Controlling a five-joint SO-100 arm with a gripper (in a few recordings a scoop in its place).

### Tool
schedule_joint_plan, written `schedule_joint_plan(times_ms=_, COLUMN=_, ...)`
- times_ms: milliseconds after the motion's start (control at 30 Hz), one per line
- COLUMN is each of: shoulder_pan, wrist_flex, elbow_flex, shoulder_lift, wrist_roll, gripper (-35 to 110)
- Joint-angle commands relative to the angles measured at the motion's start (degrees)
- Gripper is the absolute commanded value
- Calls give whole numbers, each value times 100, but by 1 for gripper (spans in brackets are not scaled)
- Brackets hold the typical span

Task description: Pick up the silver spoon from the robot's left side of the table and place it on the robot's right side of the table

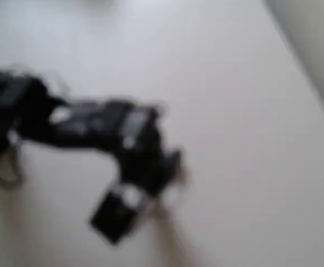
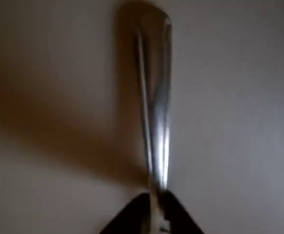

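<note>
Overhead view: heavily blurred. The black arm (image 1: 95, 125) enters from the left edge of the picture and reaches toward the lower centre over the off-white table (image 1: 234, 111). The gripper (image 1: 159, 208) sits at the lower end of the arm, near the bottom of the picture. A faint, smeared streak runs down and to the right from it; this streak is the arm's shadow on the table. The outline of the silver spoon cannot be made out. The table edge runs diagonally across the upper right corner, with a greyer surface (image 1: 317, 44) beyond it.

Wrist view: the silver spoon (image 2: 156, 112) extends from the bottom centre straight up the picture, its neck clamped between the two dark fingertips (image 2: 178, 214) of the gripper (image 2: 155, 214). The jaws are closed on the narrow neck. The handle end of the spoon lies toward the top of the picture. The table (image 2: 239, 122) fills the background, and a broad soft shadow (image 2: 59, 122) lies on it to the left of the spoon. Whether the spoon touches the table cannot be told.
</note>
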Motion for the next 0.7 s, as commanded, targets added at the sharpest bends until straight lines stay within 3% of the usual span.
schedule_joint_plan(times_ms=0, shoulder_pan=439, wrist_flex=-70, elbow_flex=-202, shoulder_lift=-79, wrist_roll=18, gripper=-2)
schedule_joint_plan(times_ms=367, shoulder_pan=264, wrist_flex=167, elbow_flex=-141, shoulder_lift=-158, wrist_roll=1723, gripper=-2)
schedule_joint_plan(times_ms=667, shoulder_pan=-299, wrist_flex=202, elbow_flex=633, shoulder_lift=105, wrist_roll=1828, gripper=-2)
